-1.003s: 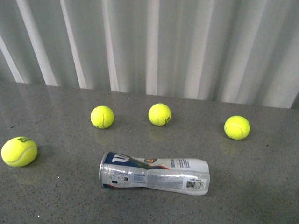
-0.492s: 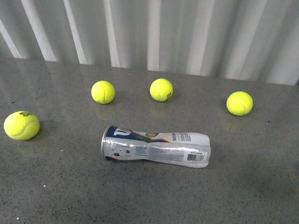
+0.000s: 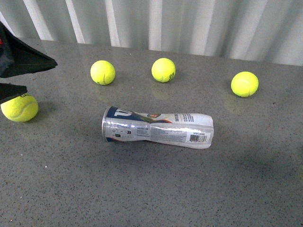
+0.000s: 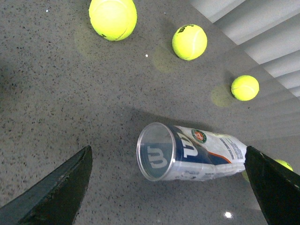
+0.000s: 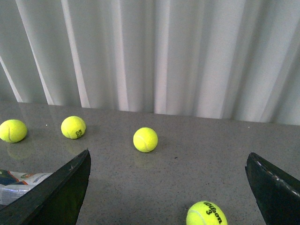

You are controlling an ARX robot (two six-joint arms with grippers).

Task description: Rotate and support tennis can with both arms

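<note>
Probably light and crushable, the clear dented plastic tennis can [image 3: 156, 127] suits gentle end holds; left claw [image 4: 167, 151] and right claw [image 5: 167, 153] both gape wide.

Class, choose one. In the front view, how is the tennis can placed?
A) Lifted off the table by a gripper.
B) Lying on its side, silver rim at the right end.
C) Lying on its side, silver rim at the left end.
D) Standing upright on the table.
C: the tennis can lies lengthwise on the table, with its silver rim at the left end.
</note>
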